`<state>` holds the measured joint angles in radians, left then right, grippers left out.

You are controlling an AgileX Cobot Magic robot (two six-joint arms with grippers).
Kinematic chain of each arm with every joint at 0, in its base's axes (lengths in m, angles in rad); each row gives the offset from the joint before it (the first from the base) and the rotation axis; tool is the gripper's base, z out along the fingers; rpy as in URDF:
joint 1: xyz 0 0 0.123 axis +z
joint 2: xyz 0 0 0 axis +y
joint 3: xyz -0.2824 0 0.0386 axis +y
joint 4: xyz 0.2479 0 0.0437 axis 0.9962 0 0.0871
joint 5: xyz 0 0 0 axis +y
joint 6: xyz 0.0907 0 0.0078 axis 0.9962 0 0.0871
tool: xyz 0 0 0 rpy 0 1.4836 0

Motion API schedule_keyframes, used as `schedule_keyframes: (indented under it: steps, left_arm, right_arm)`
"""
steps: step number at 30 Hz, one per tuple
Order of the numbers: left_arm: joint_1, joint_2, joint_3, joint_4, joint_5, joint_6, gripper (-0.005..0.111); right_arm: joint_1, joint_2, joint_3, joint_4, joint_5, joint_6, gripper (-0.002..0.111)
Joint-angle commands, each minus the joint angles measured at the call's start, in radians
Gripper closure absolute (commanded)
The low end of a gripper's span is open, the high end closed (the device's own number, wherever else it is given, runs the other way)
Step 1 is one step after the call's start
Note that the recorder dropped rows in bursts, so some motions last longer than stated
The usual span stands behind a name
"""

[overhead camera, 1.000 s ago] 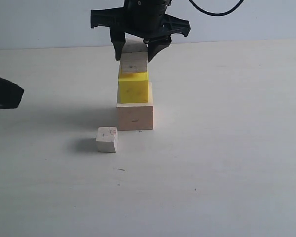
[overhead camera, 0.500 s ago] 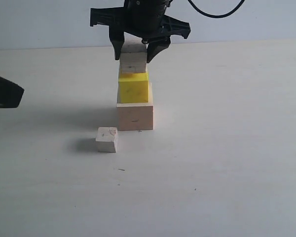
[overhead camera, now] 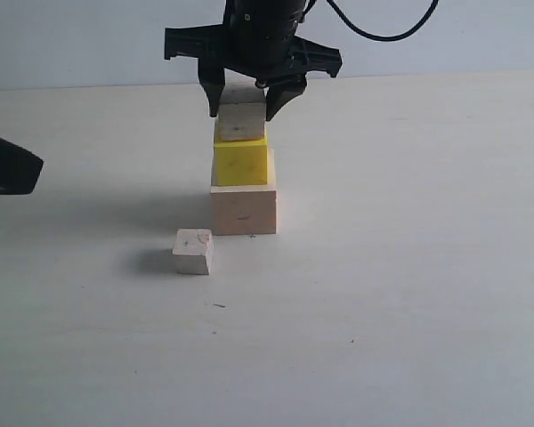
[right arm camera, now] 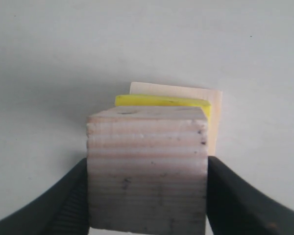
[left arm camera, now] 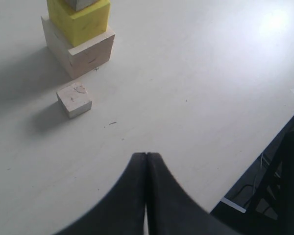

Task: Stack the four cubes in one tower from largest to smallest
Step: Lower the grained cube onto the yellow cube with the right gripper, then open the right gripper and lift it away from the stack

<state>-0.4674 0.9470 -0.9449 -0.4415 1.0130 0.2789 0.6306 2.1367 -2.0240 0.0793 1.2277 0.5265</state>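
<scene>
The largest pale wood cube (overhead camera: 244, 209) stands on the table with the yellow cube (overhead camera: 241, 163) on top of it. My right gripper (overhead camera: 242, 105) comes down from above and is shut on the medium wood cube (overhead camera: 240, 122), whose underside meets the yellow cube's top. In the right wrist view both fingers press the sides of the medium cube (right arm camera: 147, 166), with the yellow cube (right arm camera: 161, 101) and the largest cube (right arm camera: 213, 112) below it. The smallest wood cube (overhead camera: 193, 251) lies alone, front left of the stack. My left gripper (left arm camera: 146, 155) is shut and empty, off to the left.
The left arm's black tip (overhead camera: 4, 165) juts in at the left edge. In the left wrist view the table edge (left arm camera: 264, 161) drops off to dark frame parts. Bare white tabletop (overhead camera: 409, 267) surrounds the stack.
The right gripper has lowered slightly with the medium cube, bringing it down onto the yellow cube. The left arm and the smallest cube have not moved.
</scene>
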Motion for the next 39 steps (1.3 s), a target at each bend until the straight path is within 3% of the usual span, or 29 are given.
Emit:
schedule_keyframes:
  steps: [1, 9, 12, 15, 19, 39]
  left_arm:
    - [0.001, -0.005, 0.003, -0.007, -0.013, 0.011, 0.107]
    - [0.001, -0.005, 0.003, -0.007, -0.013, 0.011, 0.107]
    - [0.001, -0.005, 0.003, -0.007, -0.013, 0.013, 0.107]
    - [0.001, -0.005, 0.003, -0.007, -0.013, 0.013, 0.107]
    - [0.001, -0.005, 0.003, -0.007, -0.013, 0.015, 0.107]
    - [0.001, -0.005, 0.034, -0.007, -0.013, 0.017, 0.107]
  right_arm:
    - [0.004, -0.005, -0.007, -0.005, -0.007, 0.000, 0.108]
    - [0.004, -0.005, -0.007, -0.005, -0.007, 0.000, 0.103]
    - [0.004, -0.005, -0.007, -0.005, -0.007, 0.000, 0.090]
    - [0.004, -0.005, -0.007, -0.005, -0.007, 0.000, 0.063]
    - [0.004, -0.005, -0.007, 0.027, -0.007, -0.002, 0.046]
    - [0.004, -0.020, -0.007, 0.029, -0.007, -0.010, 0.044]
